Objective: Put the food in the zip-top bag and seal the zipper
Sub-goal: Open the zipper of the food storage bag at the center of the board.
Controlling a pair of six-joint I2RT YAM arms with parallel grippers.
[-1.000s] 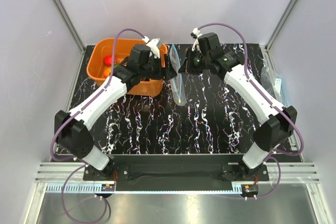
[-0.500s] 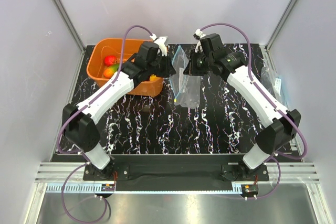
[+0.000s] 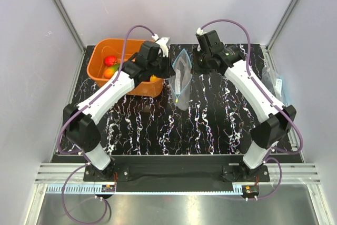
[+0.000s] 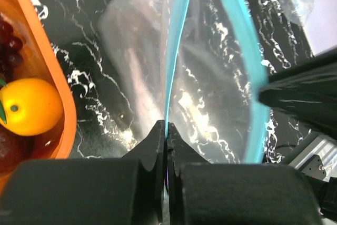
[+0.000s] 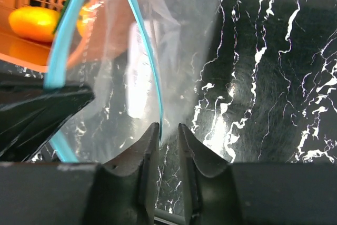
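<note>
Left arm [image 3: 113, 90] hides the basket's [image 3: 138, 89] right half, grapes [image 4: 11, 43] are chopped by the frame edge, bag [image 4: 210, 93] top too.

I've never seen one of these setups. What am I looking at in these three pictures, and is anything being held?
Two robot arms are bolted at the near edge of a black marbled table. The overhead picture looks down on both; the other two come from a camera on each wrist. An orange basket holds toy food. Between the arms hangs a clear zip-top bag, mouth gaping. The left gripper is shut on the bag's teal zipper. The right gripper has its jaws slightly apart at the opposite rim, so it may not be gripping.
</note>
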